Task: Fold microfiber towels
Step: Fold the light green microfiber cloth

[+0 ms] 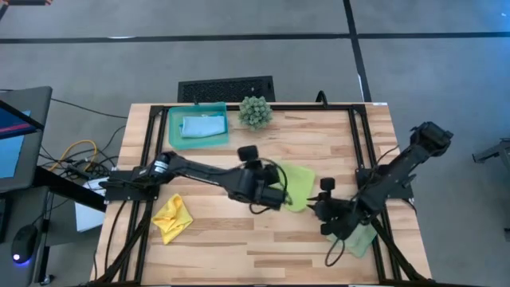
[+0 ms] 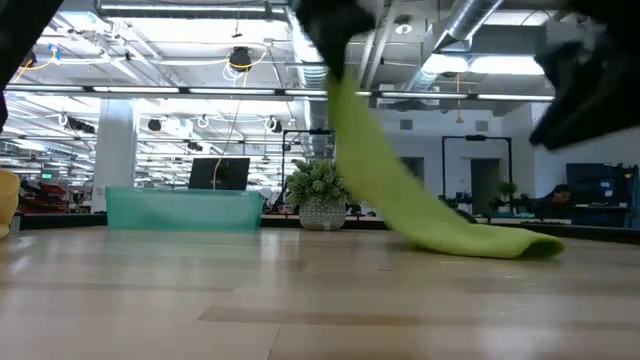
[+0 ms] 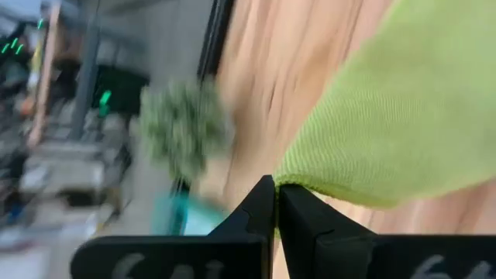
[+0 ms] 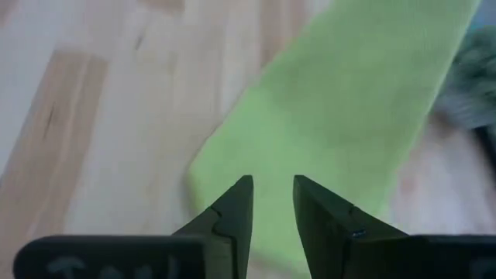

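Left pincer (image 3: 275, 203) is clamped on lime towel (image 1: 296, 185) corner; the cloth slopes from it down toward the right pincer (image 4: 272, 203), fingers apart, empty, w/ free edge just ahead.

Overhead, table-level, two close wrist views

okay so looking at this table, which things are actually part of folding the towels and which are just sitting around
Part of the job:
- lime green towel, pinched by the left tool and lifted at one end
- yellow towel
- light blue towel, lying in the tray
- pale sage towel, under the right arm
- right tool, open above the lime towel

Just lying about:
- teal tray
- spiky green plant
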Controlling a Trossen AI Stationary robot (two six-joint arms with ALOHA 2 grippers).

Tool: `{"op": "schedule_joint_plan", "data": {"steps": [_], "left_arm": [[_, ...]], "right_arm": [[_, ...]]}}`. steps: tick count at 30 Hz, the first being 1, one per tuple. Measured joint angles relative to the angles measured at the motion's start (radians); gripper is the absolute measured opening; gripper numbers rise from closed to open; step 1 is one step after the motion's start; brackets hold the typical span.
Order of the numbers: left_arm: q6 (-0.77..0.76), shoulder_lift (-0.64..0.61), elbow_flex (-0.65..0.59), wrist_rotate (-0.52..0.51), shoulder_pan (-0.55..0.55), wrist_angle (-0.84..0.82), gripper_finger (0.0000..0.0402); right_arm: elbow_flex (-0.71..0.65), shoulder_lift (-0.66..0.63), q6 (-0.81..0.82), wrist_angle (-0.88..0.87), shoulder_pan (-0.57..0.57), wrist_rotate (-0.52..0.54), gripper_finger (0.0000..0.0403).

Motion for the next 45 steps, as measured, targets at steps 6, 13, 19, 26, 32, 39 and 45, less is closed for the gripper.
{"op": "schedule_joint_plan", "data": {"steps": [6,13,19,26,32,39,45], "left_arm": [[-0.204,0.000,-0.184,-0.038,-0.014,-0.107,0.0000],[-0.307,0.000,-0.349,-0.052,-0.011,-0.085,0.0000],[-0.316,0.000,-0.393,-0.052,-0.008,-0.085,0.0000],[-0.286,0.000,-0.388,-0.027,-0.016,-0.064,0.0000],[-0.183,0.000,-0.334,0.094,-0.096,-0.064,0.0000],[-0.209,-0.001,-0.316,-0.015,-0.161,-0.108,0.0000],[-0.223,-0.002,-0.373,-0.011,-0.103,-0.052,0.0000]], "right_arm": [[0.000,0.146,-0.198,0.166,-0.103,-0.214,0.0117],[0.000,0.272,-0.411,0.241,-0.197,-0.258,0.0117],[0.001,0.346,-0.510,0.301,-0.224,-0.158,0.0117],[0.000,0.380,-0.543,0.380,-0.227,-0.054,0.0099],[-0.002,0.312,-0.555,0.420,-0.212,-0.324,0.0025],[-0.084,0.051,-0.484,0.544,-0.251,-0.402,0.0029],[-0.287,-0.161,-0.038,0.447,-0.492,-0.387,0.0017]]}}
